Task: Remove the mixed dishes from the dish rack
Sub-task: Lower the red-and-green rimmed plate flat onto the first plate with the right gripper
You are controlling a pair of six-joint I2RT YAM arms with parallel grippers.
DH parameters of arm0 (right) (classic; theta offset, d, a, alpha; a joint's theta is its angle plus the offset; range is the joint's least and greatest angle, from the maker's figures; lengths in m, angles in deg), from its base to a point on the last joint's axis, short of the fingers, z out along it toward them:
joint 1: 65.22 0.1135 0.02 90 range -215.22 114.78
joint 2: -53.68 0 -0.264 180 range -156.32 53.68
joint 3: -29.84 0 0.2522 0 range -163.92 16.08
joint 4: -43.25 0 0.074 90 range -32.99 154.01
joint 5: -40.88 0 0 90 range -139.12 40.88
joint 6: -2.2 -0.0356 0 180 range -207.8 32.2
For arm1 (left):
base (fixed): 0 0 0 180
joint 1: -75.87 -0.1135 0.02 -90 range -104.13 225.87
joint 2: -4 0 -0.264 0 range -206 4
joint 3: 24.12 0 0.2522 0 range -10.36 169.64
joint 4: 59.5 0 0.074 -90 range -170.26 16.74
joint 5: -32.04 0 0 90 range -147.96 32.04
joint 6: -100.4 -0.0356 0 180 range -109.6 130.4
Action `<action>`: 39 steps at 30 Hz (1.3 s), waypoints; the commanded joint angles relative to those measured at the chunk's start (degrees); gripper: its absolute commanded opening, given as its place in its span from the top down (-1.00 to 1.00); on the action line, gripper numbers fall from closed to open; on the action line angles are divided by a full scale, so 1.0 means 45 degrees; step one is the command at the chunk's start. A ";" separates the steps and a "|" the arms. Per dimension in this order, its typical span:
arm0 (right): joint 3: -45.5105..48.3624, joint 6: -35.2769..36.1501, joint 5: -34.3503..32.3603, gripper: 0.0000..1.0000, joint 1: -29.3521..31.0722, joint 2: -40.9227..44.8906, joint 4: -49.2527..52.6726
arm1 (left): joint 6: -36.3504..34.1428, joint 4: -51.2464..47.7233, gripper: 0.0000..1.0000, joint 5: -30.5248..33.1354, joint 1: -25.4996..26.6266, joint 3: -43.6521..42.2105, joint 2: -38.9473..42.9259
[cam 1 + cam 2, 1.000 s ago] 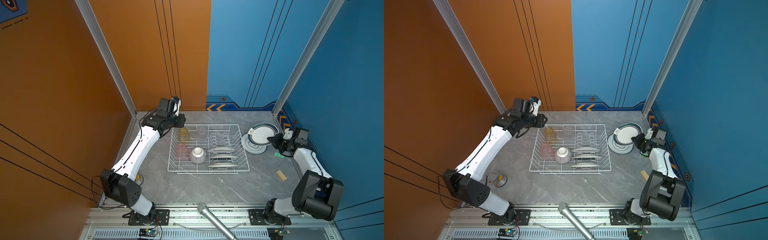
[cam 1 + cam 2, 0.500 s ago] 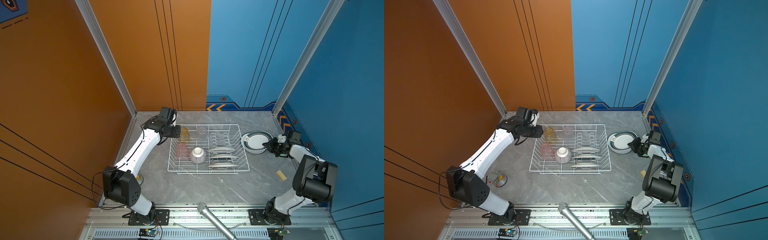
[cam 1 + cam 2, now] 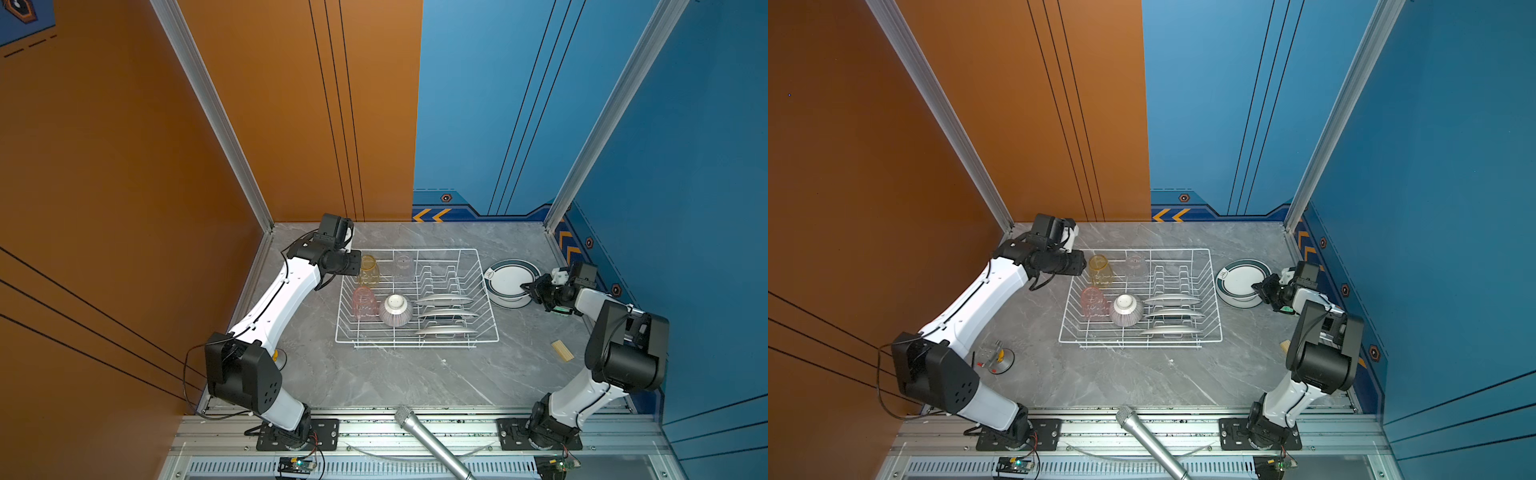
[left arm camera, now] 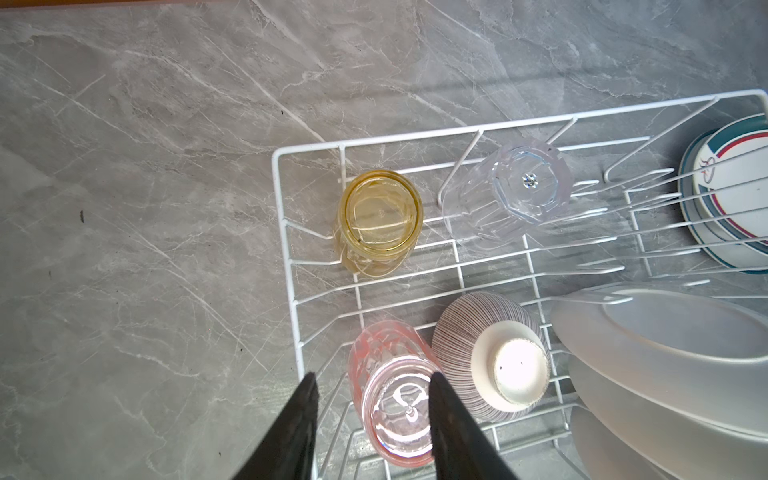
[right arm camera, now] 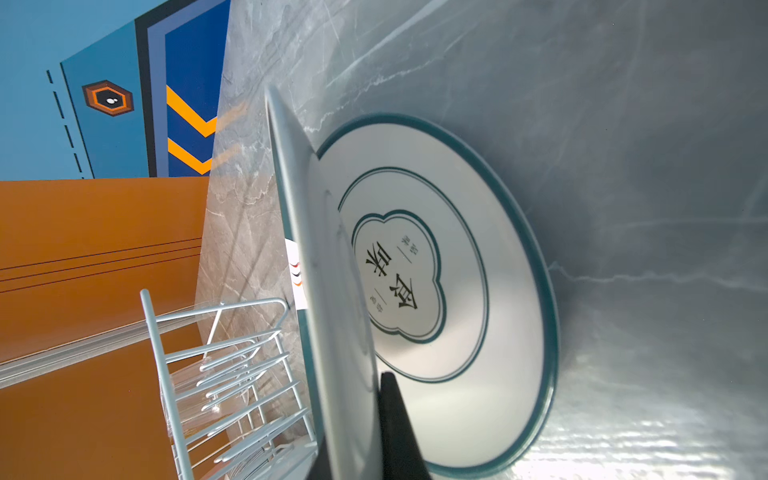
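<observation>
Both top views: dish rack (image 3: 436, 250) is holding three tumblers (image 3: 368, 270), bowl (image 3: 395, 309), three plates (image 3: 444, 300); left gripper (image 4: 372, 376) gaping, right gripper (image 3: 525, 286) pinching plate (image 5: 332, 311) beside it.

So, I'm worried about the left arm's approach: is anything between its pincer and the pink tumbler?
Nothing visible does. In the left wrist view the open left pincer frames the inverted pink tumbler. The striped bowl sits close beside it, so clearance on that side looks tight.
</observation>
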 commanded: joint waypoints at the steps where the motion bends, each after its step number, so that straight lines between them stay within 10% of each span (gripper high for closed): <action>1: -0.0066 -0.0055 0.0428 1.00 0.0083 -0.0057 -0.0403 | -0.0098 -0.0219 0.10 0.0059 -0.0143 -0.0054 0.0132; 12: -0.0071 0.0101 0.0453 0.97 0.0005 -0.0401 -0.0181 | -0.0078 -0.0212 0.10 -0.0118 -0.0144 0.0063 0.0103; 39: -0.1036 0.2801 -0.2290 0.12 0.0091 0.0185 0.3965 | -0.0117 -0.0198 0.12 -0.0502 0.0254 0.0453 -0.0579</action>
